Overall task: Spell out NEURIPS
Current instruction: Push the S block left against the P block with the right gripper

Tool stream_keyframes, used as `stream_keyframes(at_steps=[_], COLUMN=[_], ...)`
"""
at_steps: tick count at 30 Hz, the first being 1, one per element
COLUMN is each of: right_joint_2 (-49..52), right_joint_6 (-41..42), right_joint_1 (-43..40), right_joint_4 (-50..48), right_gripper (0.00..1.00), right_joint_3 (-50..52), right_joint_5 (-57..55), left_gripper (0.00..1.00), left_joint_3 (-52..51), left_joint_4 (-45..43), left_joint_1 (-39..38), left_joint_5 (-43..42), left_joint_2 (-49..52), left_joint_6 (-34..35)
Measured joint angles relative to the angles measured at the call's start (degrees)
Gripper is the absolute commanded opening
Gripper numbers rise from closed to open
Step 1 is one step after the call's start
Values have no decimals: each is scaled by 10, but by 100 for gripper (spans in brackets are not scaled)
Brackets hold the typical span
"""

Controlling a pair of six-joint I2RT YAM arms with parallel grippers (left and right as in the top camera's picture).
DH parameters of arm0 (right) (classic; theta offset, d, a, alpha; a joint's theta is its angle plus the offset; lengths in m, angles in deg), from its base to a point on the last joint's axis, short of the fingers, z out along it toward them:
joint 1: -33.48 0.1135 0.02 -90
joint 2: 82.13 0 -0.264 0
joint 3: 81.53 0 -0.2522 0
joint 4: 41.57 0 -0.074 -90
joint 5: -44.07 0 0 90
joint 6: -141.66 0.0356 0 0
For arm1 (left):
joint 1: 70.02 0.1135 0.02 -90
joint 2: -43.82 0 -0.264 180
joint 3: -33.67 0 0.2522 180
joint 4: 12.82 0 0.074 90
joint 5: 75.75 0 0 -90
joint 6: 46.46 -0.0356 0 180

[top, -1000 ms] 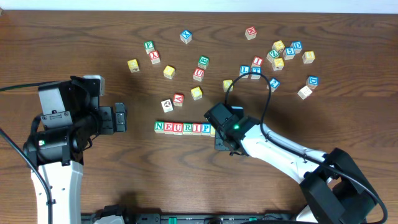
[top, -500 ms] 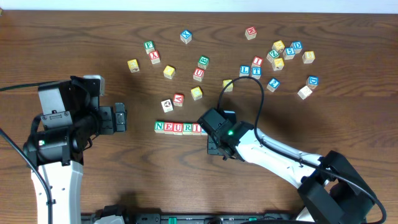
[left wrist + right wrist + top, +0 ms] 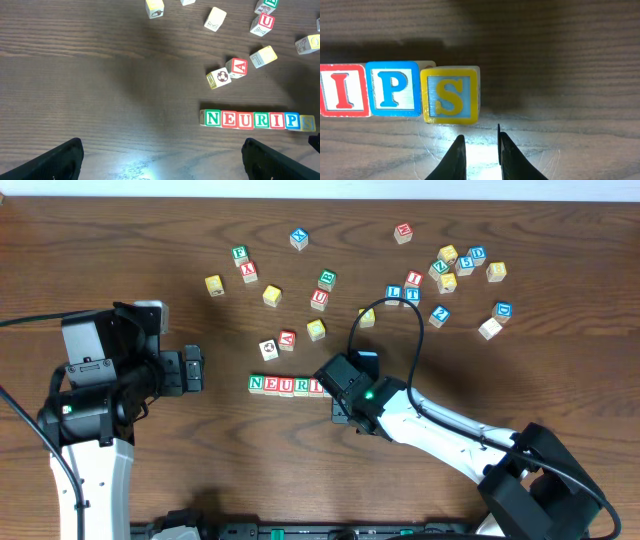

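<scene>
As the NEURIPS row (image 3: 257, 120) lies complete mid-worktop (image 3: 250, 465), the right gripper (image 3: 480, 139), jaws narrow and empty, hovers at six o'clock of its yellow S cube (image 3: 450, 95); the left gripper's (image 3: 162, 156) jaws gape wide.

We see a dark, wood-grain table (image 3: 120, 240) filling every view. Along its far edge runs a pale strip (image 3: 320, 186), and bright glare (image 3: 132, 167) sits on the wood.

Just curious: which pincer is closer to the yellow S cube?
Right. The right pincer is just beside the yellow S cube; the left pincer sits far off, past the N cube.
</scene>
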Motion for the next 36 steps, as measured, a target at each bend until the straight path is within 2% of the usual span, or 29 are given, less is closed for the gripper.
stream_keyframes(at_steps=[18, 36], right_joint_2=[0, 0], right_joint_6=[-14, -14], right_joint_1=[0, 0], right_joint_4=[-15, -8], right_gripper=[17, 16], right_joint_3=[0, 0], right_joint_5=[-23, 26], left_gripper=[99, 99], left_joint_3=[0, 0], left_joint_4=[0, 0], left_joint_1=[0, 0], left_joint_5=[0, 0], left_joint_2=[0, 0], left_joint_6=[0, 0])
